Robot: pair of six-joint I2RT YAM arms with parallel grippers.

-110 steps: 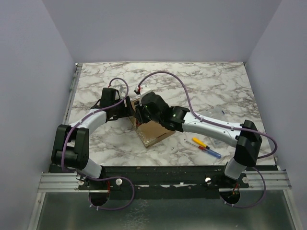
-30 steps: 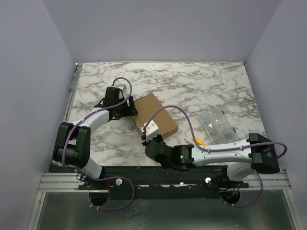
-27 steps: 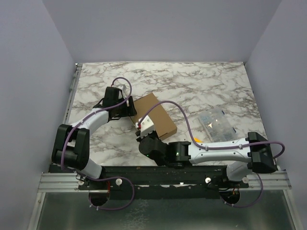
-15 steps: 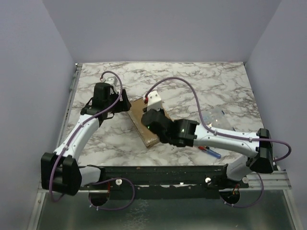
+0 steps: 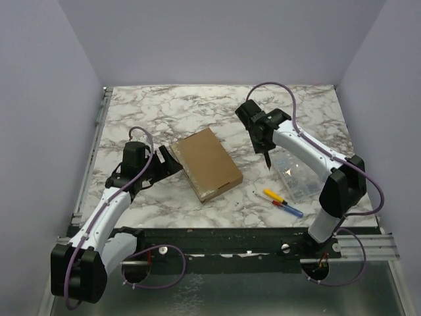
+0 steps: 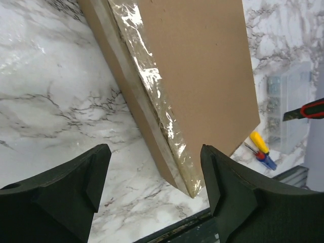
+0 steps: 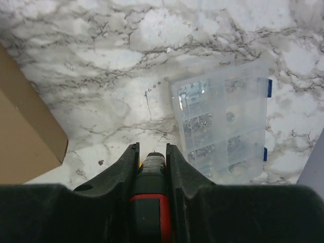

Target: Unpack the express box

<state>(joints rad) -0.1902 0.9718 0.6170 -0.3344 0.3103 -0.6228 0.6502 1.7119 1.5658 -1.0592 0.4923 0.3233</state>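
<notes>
The express box point(image 5: 206, 163) is a flat brown cardboard mailer lying shut in the middle of the marble table. In the left wrist view the box point(image 6: 197, 66) shows clear tape point(image 6: 152, 96) along its long edge. My left gripper point(image 5: 170, 160) is open and empty just left of the box; its fingers point(image 6: 76, 187) hover by the box's left long edge without touching. My right gripper point(image 5: 266, 146) is to the right of the box, above the table, shut on a black and red cutter point(image 7: 152, 202) that points down.
A clear plastic compartment case point(image 5: 296, 172) with small parts lies right of the box, also in the right wrist view point(image 7: 223, 124). A yellow-red tool and a blue one point(image 5: 281, 201) lie near the front edge. The box's corner point(image 7: 25, 136) is at that view's left.
My right arm has swung from over the box to the right, between the box and the clear case, with the cutter in it. My left arm has drawn back toward the front left, off the box.
</notes>
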